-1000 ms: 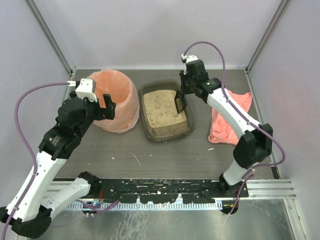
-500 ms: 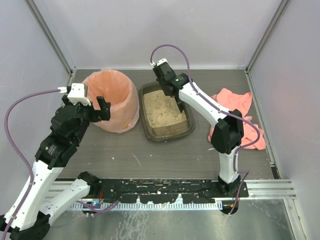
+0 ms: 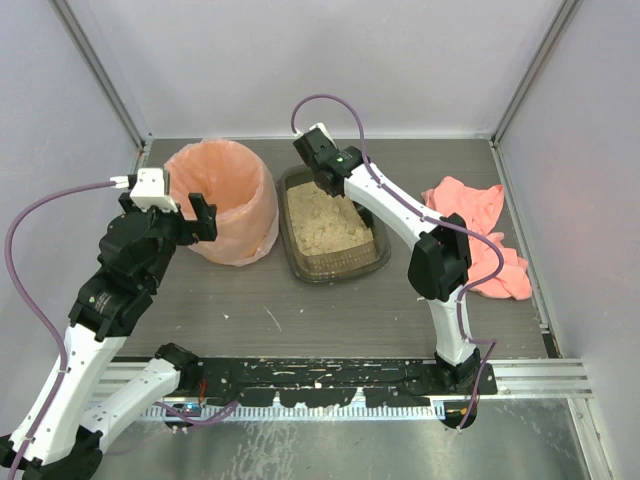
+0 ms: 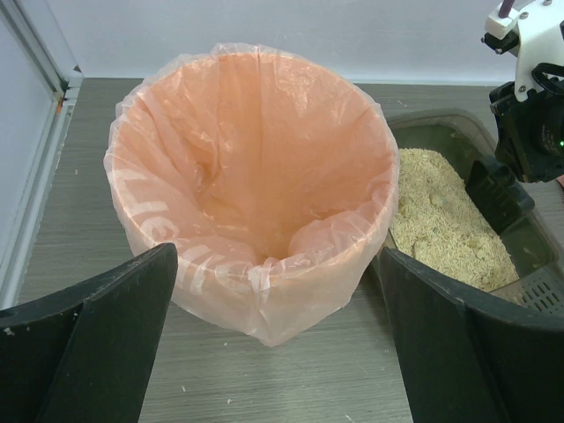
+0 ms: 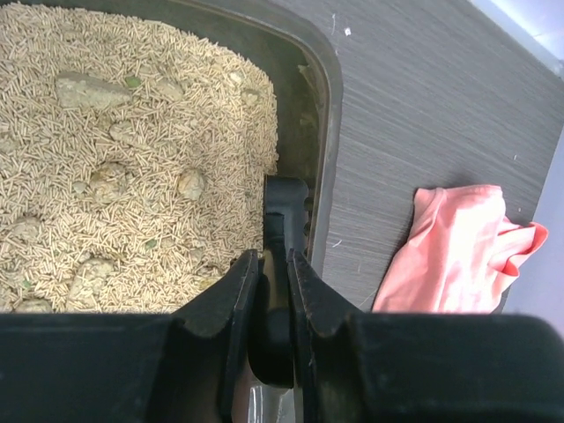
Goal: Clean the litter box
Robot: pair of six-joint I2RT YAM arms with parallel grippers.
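Over the far right side of the box (image 3: 340,268), your right gripper (image 5: 267,264) is clamped on the scoop (image 5: 284,207), held along the wall, probably to rake inward under the clumps (image 5: 84,88). The box sits mid-table just beside the bin (image 4: 159,238), keeping each carry short. Your left gripper (image 4: 275,256) hovers before the bin, jaws wide apart, likely ready to steady it.

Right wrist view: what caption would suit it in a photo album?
The right fingers grip a black scoop at the litter box edge, over pellets dotted with clumps; a pink cloth lies nearby.
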